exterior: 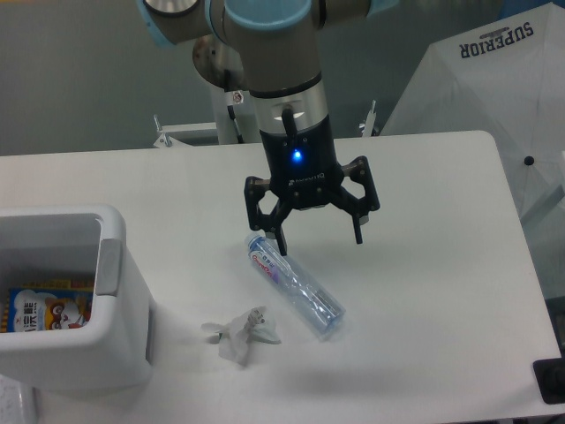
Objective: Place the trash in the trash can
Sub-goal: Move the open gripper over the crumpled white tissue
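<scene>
Currently the black two-finger gripper [320,237] hangs spread wide above the capped far end of the clear plastic bottle with pink-and-blue label [293,284], which lies diagonally mid-table. Better to centre over its body, fingers straddling it crosswise, then descend. The crumpled white tissue wad [240,334] lies just left; the boxy white plastic bin [116,305] stands further left.
</scene>
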Controlling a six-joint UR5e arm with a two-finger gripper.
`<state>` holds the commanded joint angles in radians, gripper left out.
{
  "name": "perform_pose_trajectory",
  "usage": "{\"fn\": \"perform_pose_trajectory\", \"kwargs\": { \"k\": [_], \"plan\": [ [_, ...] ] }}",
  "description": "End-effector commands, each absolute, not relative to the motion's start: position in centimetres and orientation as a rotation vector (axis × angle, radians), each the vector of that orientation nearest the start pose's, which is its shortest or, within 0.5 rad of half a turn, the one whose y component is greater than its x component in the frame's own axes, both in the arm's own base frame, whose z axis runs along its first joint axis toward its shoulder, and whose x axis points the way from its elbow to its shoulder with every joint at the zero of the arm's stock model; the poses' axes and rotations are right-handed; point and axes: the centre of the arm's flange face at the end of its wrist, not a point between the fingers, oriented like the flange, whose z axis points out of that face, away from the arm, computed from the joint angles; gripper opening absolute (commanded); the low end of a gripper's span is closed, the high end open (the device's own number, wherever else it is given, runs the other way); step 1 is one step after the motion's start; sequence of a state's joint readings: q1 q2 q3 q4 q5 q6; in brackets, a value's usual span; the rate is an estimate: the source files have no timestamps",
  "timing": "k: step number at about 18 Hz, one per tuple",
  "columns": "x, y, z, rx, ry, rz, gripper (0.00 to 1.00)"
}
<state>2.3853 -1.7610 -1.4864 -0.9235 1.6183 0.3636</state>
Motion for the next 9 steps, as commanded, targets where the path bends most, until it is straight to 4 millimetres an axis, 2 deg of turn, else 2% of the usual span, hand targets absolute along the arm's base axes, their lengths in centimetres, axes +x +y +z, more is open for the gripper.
{"fn": "perform_pose_trajectory", "kwargs": {
  "k": [4, 7, 9],
  "plan": [
    [-35.4, 51.0, 49.9, -2.624, -0.622, 0.478, 1.00],
    [-35.3, 50.9, 48.1, -2.650, -0.630, 0.465, 1.00],
    [-35.1, 51.1, 47.9, -2.618, -0.617, 0.460, 1.00]
  ]
}}
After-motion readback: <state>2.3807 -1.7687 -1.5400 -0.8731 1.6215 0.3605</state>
